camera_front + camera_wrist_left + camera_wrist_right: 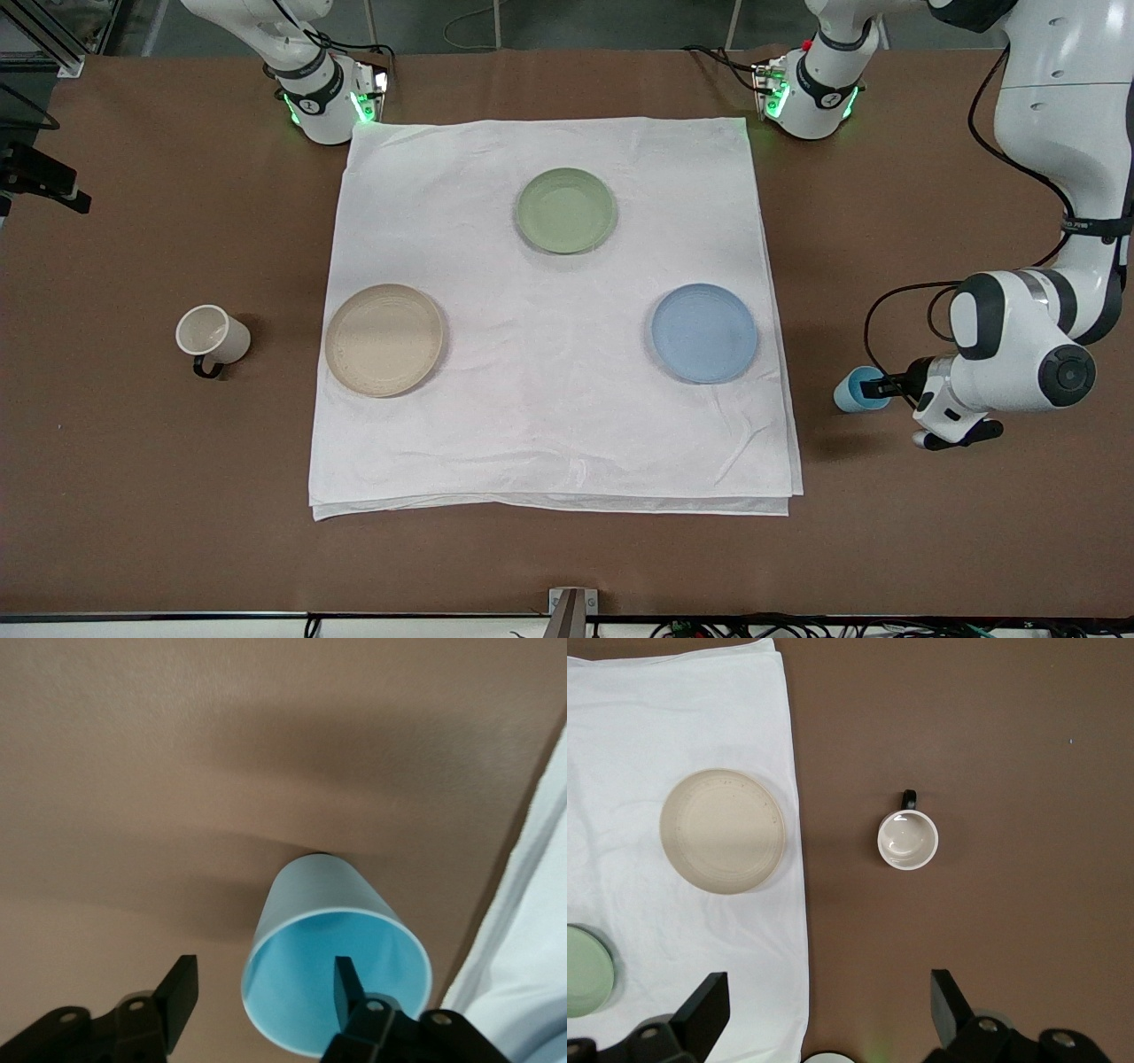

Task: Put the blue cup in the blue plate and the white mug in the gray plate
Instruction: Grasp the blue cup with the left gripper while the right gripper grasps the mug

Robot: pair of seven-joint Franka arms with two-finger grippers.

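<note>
while neither item is plated yet, the left end effector (266, 992) sits spread around the rim of the blue cup (861, 390) on the worktop (133, 496) near the left arm's edge, one finger inside, beside the empty blue plate (704, 332). right end effector (828, 1001), spread, waits high over the white mug (213, 335), near the right arm's edge beside the empty gray plate (384, 339).

surface: brown table (133, 496) | cover: white cloth (549, 416), wrinkled | lighting: even

3 plates (567, 210), 1 blue cup (858, 390), 1 white mug (213, 334), 1 white cloth (549, 425), 2 arms
</note>
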